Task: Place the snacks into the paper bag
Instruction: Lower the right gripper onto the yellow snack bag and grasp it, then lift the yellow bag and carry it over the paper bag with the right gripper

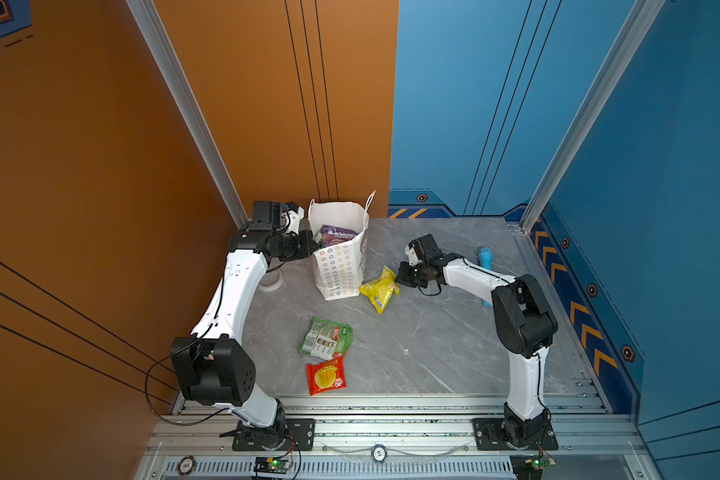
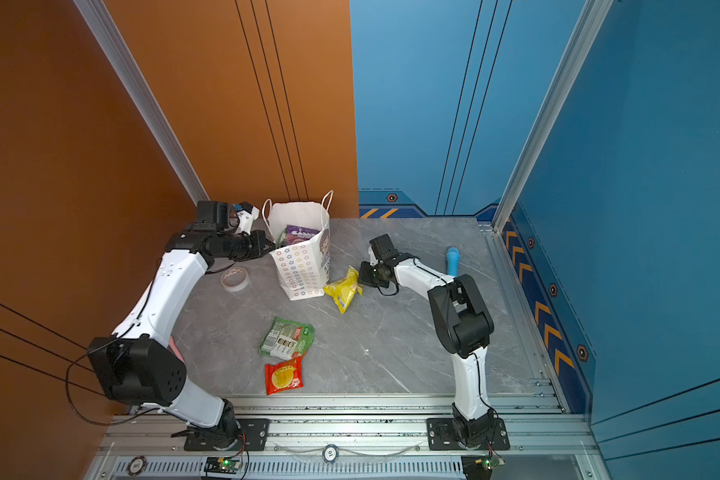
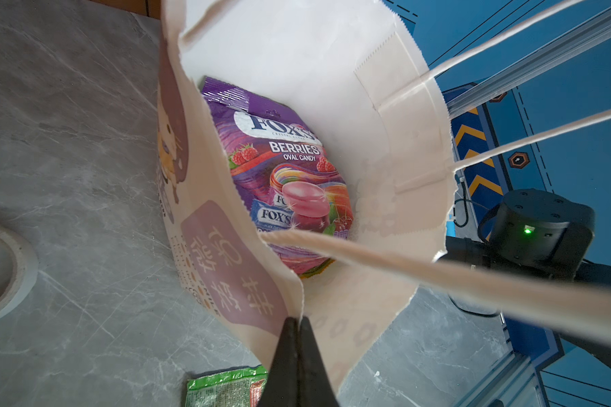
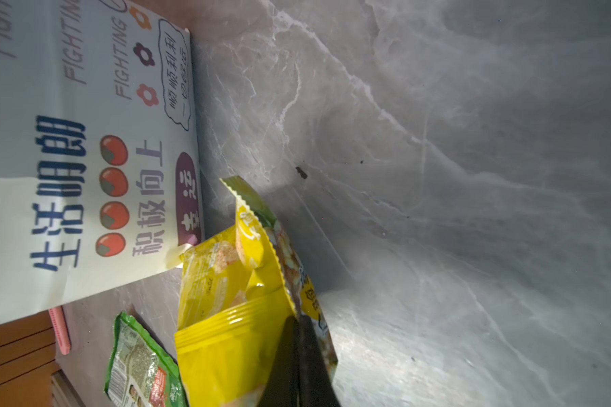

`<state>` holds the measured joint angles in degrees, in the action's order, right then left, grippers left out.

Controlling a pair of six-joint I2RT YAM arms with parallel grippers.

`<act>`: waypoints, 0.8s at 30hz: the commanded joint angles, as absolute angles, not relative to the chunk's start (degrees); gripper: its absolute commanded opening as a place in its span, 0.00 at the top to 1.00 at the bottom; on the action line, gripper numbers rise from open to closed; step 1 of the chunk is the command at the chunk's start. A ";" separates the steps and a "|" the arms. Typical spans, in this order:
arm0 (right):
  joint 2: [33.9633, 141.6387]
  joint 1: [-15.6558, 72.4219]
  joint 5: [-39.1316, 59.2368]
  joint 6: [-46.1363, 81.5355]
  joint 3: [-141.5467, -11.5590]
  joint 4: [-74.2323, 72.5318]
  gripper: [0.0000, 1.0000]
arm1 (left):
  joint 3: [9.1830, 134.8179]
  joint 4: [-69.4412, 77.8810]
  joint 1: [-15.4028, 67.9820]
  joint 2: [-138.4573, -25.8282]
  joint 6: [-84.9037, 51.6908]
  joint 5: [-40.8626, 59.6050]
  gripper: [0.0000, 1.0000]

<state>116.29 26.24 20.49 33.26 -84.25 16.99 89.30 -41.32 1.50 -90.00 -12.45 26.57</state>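
Site type: a robotics lab test cell is showing here, not a home or a shop.
Enclosure: orange panels (image 1: 80, 166) and blue panels (image 1: 454, 104) are walling in the bench between extruded aluminium posts (image 1: 190, 110).
Work surface: a grey marble-pattern tabletop (image 1: 433, 332) is sitting inside a slotted aluminium rail frame (image 1: 391, 432).
Machinery: a left arm (image 1: 233, 291) and a right arm (image 1: 524, 316) are standing on black plates bolted to that rail.
Electronics: a bare circuit board (image 1: 273, 462) is glowing green at the front edge, and a loose black cable (image 1: 154, 395) is looping beside the left arm.
Markings: orange chevrons (image 1: 579, 311) are running along the base of the blue wall.
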 commanded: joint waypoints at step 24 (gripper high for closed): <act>94.03 32.15 14.43 29.05 -90.66 24.71 1.00 | 88.15 -42.89 1.05 -89.03 -11.95 25.26 0.98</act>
